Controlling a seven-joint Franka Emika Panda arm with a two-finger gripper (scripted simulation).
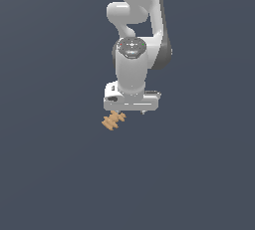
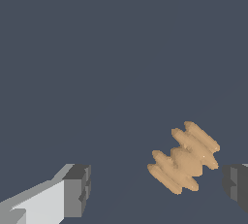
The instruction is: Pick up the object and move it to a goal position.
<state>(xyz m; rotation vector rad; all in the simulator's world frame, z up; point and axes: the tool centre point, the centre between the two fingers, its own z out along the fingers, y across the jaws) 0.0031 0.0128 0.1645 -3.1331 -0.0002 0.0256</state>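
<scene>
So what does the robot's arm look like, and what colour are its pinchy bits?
The arm is glossy white and rounded, with a dark grey strip along one side and a dark round cap on its joint. The end effector has a boxy white body with blocky dark grey fingers. No cables show.

Occlusions and crops
Arm (image 1: 134, 5) cut off at 12 o'clock edge, exterior view; gripper (image 1: 130, 110) fingers hidden under hand body. Wrist view: one fingertip (image 2: 237, 184) clipped at 3 o'clock edge, other finger's base clipped at 7 o'clock corner.
</scene>
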